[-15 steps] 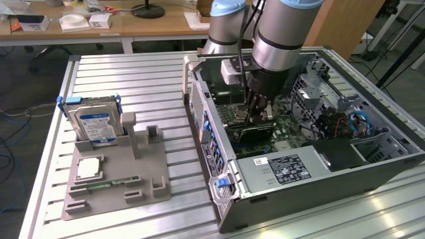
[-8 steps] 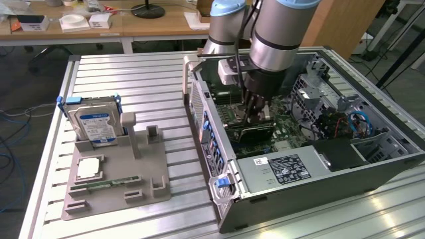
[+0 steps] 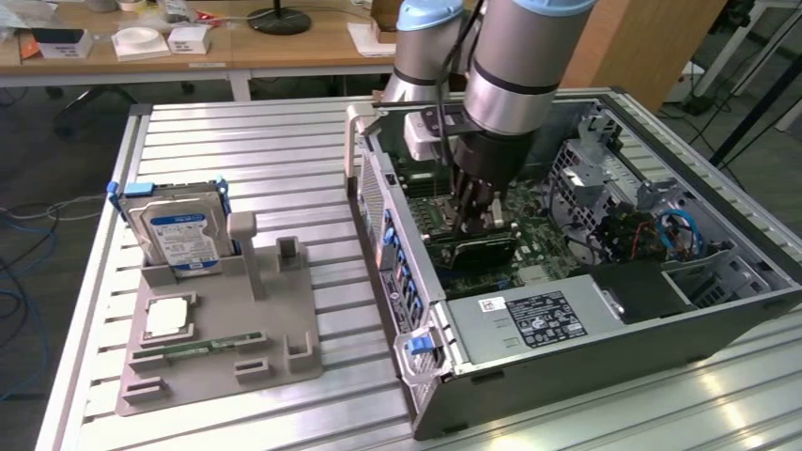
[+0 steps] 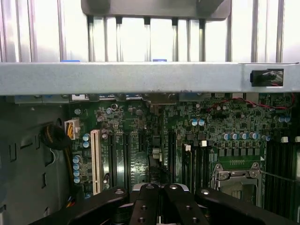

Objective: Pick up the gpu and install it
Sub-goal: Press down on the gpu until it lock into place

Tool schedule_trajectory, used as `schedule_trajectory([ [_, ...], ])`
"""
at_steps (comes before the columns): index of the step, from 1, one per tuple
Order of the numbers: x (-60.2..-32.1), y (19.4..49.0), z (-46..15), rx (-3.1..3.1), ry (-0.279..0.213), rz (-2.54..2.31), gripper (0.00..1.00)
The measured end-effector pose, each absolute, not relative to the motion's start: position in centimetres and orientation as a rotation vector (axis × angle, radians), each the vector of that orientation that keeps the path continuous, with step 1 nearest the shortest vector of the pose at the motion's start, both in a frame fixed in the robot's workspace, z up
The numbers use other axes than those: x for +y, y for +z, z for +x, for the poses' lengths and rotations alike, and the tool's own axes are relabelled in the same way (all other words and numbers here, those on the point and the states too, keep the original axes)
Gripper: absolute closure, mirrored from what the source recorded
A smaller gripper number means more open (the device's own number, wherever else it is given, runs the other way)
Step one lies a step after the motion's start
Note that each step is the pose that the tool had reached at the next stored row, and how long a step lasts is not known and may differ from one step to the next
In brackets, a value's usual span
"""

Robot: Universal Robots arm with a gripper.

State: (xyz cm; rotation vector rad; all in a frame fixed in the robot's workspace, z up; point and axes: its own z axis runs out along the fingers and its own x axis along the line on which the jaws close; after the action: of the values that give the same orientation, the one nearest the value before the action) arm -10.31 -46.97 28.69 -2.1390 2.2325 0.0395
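- In the wrist view, the black fingers (image 4: 159, 197) sit closest to the lens, pressed together at the middle with no gap showing between them.
- Just past them, that view gives the green motherboard (image 4: 140, 140) in detail: a white expansion slot (image 4: 96, 161), rows of dark slots, blue-topped capacitors and the metal processor socket (image 4: 236, 180).
- Beyond the board, the same view shows the grey wall of the computer case (image 4: 140, 77), and past it the ribbed metal surface (image 4: 42, 28).
- The exterior view shows the arm (image 3: 514, 66) reaching down into the open computer case (image 3: 701, 319), with the gripper (image 3: 483, 211) low over the board.
- Directly beneath the fingertips there lies the gpu (image 3: 483, 249), a dark flat card down against the motherboard inside the case; the fingers do not pinch it, but whether they press on it cannot be told.
- On the exterior view's left, well apart from the case, a grey parts holder (image 3: 213, 329) stands on the surface and carries an upright hard drive (image 3: 176, 235) with a blue-white label, a processor (image 3: 169, 318) lying flat and a narrow green memory stick (image 3: 201, 346).
- Farthest away, a wooden desk (image 3: 188, 47) holds small white boxes.
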Motion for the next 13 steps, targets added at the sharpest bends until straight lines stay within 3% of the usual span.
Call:
schedule_trajectory([
  [13, -46.97, 28.73, -11.33, 2.233, 0.04, -2.139, 0.89],
])
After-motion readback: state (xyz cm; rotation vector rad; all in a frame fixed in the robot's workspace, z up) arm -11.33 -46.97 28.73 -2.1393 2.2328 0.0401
